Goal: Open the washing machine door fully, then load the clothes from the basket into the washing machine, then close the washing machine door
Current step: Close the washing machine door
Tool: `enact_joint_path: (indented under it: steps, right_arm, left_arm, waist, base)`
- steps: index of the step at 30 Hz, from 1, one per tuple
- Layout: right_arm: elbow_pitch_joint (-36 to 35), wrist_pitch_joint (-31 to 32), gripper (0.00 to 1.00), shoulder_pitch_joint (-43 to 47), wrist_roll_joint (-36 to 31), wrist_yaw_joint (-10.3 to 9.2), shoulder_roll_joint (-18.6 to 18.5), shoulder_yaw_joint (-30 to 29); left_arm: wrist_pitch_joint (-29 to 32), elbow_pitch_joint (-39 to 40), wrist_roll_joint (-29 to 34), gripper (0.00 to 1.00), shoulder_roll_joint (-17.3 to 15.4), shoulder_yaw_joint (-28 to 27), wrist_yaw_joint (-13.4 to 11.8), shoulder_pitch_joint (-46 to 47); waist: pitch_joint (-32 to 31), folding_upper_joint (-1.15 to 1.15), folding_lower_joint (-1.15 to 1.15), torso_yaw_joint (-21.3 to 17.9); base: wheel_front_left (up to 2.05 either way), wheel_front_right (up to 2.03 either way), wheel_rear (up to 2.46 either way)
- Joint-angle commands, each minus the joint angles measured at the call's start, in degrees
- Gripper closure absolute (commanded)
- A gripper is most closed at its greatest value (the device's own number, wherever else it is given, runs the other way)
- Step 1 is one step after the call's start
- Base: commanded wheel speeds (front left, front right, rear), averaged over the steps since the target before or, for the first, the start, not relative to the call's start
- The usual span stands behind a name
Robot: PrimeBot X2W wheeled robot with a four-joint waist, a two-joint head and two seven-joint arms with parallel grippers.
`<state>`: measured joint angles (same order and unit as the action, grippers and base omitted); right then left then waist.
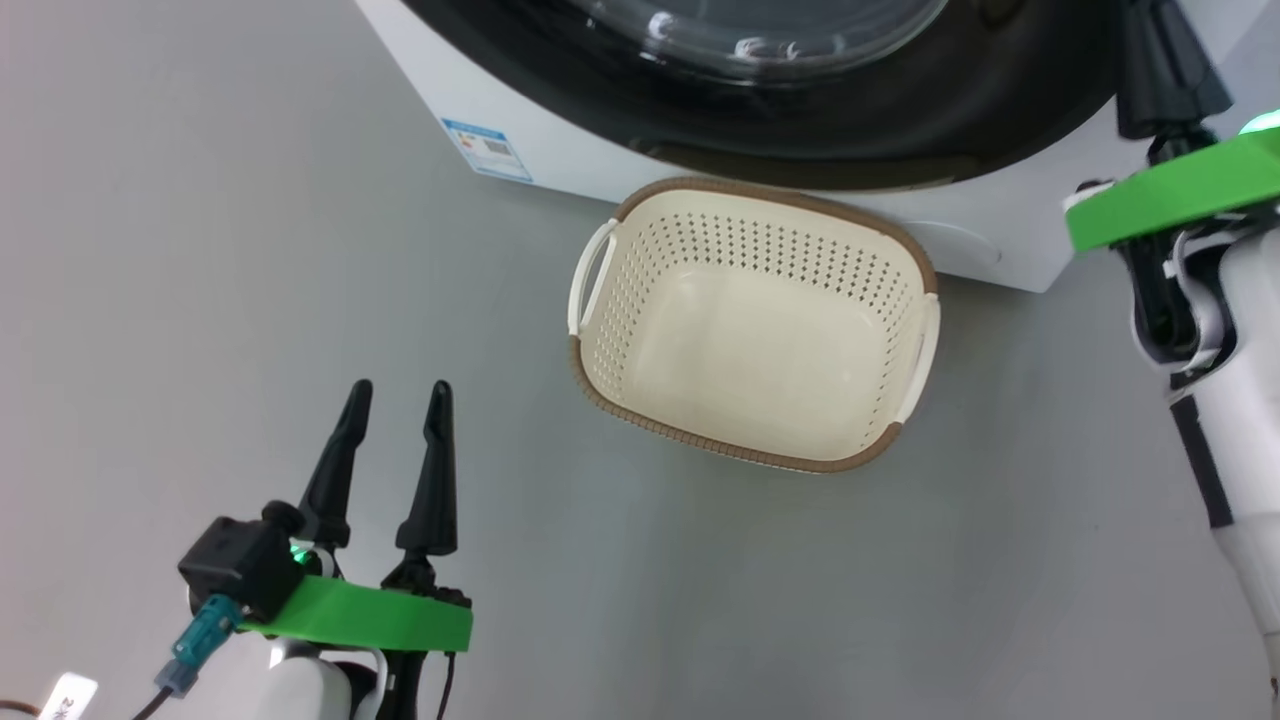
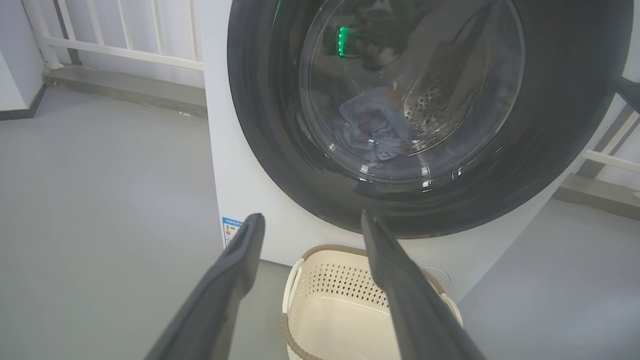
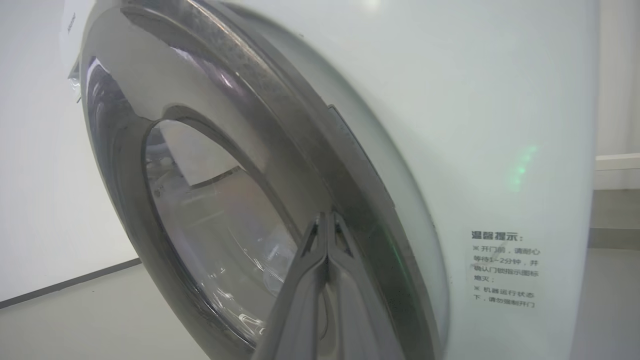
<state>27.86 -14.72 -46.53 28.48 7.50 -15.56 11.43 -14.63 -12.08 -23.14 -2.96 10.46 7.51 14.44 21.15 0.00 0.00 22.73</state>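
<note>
The washing machine (image 1: pixel 560 130) (image 2: pixel 215 150) (image 3: pixel 475 100) stands before me with its door (image 1: pixel 900 130) (image 2: pixel 260 125) (image 3: pixel 225 90) lying against its front. Through the glass I see the light-blue clothes (image 2: pixel 372 125) inside the steel drum. The cream basket (image 1: pixel 740 455) (image 2: pixel 325 248) sits empty on the floor just below the door. My left gripper (image 1: pixel 398 392) (image 2: pixel 311 217) hovers open at the lower left, pointing at the machine with nothing between its fingers. My right gripper (image 1: pixel 1160 70) (image 3: pixel 327 217) is shut, its tips at the black rim on the door's right edge.
Grey floor (image 1: pixel 200 300) spreads to the left of the basket and in front of it. A blue label (image 1: pixel 485 148) (image 2: pixel 231 231) marks the machine's lower left corner, and a printed notice (image 3: pixel 505 270) is on its front. A white railing (image 2: pixel 125 50) on a raised step runs behind.
</note>
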Motion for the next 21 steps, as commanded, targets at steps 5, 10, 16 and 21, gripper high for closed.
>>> enact_joint_path:
  steps: [5, 10, 16, 21]
  right_arm:
    - [-0.88, -0.28, 1.00, -3.61, -1.49, -0.01, 0.28, -1.64]
    - [-1.02, -0.28, 1.00, -4.96, -2.29, -0.01, 0.21, -2.83]
    - [-1.24, -0.28, 1.00, -4.94, -2.77, -0.01, 0.81, -1.49]
    - [-1.39, -0.28, 1.00, -1.98, -2.05, -0.01, 1.46, 0.11]
  left_arm:
    - [-0.37, 1.74, -0.70, 0.00, -0.77, -1.27, -0.02, 1.89]
    - [-0.37, 1.75, -0.91, 0.00, -0.61, -1.23, -0.02, 2.30]
    - [-0.37, 1.48, -0.81, 0.00, -0.49, -1.31, -0.02, 2.80]
    - [-0.37, 0.59, -0.44, 0.00, -0.64, -1.63, -0.02, 2.49]
  waist:
    - [2.19, 0.00, 0.00, 1.65]
    - [3.03, 0.00, 0.00, 1.95]
    - [3.49, 0.00, 0.00, 1.65]
    - [2.07, 0.00, 0.00, 0.83]
  base:
    - [0.00, 0.00, 0.00]
    - [0.00, 0.00, 0.00]
    - [0.00, 0.00, 0.00]
    - [0.00, 0.00, 0.00]
